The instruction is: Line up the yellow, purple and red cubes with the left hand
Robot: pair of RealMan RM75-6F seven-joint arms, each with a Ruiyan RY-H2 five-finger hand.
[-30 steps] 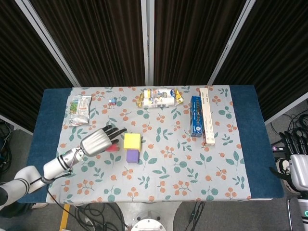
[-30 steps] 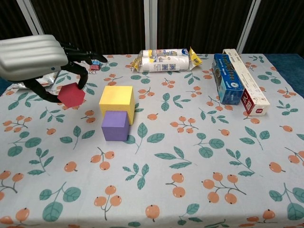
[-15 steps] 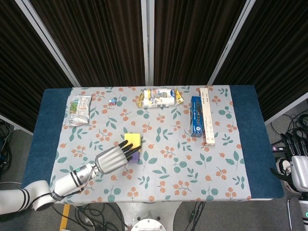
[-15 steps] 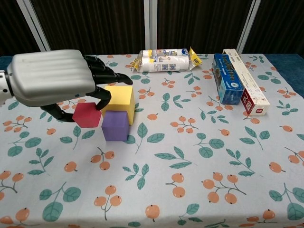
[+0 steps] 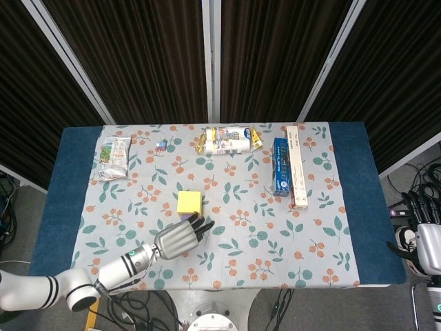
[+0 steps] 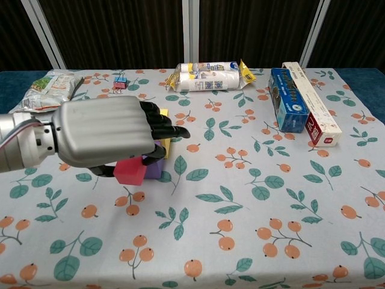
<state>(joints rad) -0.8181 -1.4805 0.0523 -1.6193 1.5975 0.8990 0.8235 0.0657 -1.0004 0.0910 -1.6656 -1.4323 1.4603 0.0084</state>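
Head view: my left hand (image 5: 180,236) is covering the purple cube, nearside of the yellow cube (image 5: 189,203), mid-table. Chest view: I'm gripping the red cube (image 6: 130,171), touching purple (image 6: 154,170). Next, I'm judging, set it down aligned, then release.

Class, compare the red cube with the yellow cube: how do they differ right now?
The red cube is held in the left hand; the yellow cube sits free on the table. Red is nearer the robot; yellow lies farther back. Yellow looks larger. The head view shows yellow fully, while the hand hides red. Both are plain solid-coloured cubes.
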